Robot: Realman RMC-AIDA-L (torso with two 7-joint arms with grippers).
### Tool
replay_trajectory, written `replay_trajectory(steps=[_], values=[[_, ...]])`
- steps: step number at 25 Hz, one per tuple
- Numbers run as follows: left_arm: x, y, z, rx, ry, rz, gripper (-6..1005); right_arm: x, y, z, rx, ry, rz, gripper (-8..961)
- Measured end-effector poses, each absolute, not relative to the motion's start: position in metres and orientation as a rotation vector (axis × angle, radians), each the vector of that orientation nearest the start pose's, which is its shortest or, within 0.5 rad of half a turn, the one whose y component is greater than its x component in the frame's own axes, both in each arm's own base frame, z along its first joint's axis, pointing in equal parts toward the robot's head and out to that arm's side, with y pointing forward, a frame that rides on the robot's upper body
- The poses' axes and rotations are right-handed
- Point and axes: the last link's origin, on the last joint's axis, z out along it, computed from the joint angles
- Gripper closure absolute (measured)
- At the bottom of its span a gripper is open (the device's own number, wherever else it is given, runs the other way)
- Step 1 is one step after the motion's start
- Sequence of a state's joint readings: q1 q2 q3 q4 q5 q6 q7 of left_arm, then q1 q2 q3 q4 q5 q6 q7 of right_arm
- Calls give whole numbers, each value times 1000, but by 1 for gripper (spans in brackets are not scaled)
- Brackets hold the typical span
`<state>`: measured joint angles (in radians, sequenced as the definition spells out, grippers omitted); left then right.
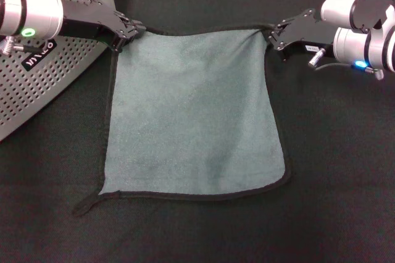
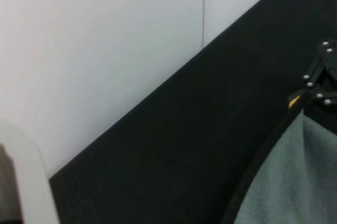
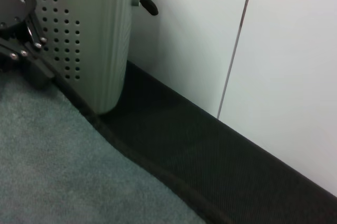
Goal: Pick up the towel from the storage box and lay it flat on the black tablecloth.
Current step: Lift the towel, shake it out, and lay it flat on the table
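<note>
- At the far left, the storage box (image 1: 43, 84) stands on the black tablecloth (image 1: 339, 170), apart from the towel's edge.
- Next, the left gripper (image 1: 122, 36) pinches the towel's far left corner.
- Across the middle, the towel (image 1: 194, 115) lies spread flat on the tablecloth, its black hem showing all round.
- On the right, the right gripper (image 1: 275, 36) is clamped on the far right corner.

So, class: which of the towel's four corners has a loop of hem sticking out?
The towel's near corner on the robot's left; its hem loop trails onto the black tablecloth. The others show none.
</note>
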<state>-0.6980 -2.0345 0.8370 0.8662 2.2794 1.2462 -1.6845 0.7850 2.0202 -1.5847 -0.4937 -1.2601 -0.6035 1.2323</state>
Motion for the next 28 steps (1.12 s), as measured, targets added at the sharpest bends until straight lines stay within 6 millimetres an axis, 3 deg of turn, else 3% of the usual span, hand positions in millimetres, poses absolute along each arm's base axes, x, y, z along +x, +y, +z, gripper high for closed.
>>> replay_trajectory(steps=[18, 28], values=[[-239, 421, 35, -2516, -508, -89, 967, 195, 438, -65, -2449, 332, 290, 952], [-243, 420, 36, -2505, -504, -60, 967, 201, 436, -64, -2442, 336, 284, 885]])
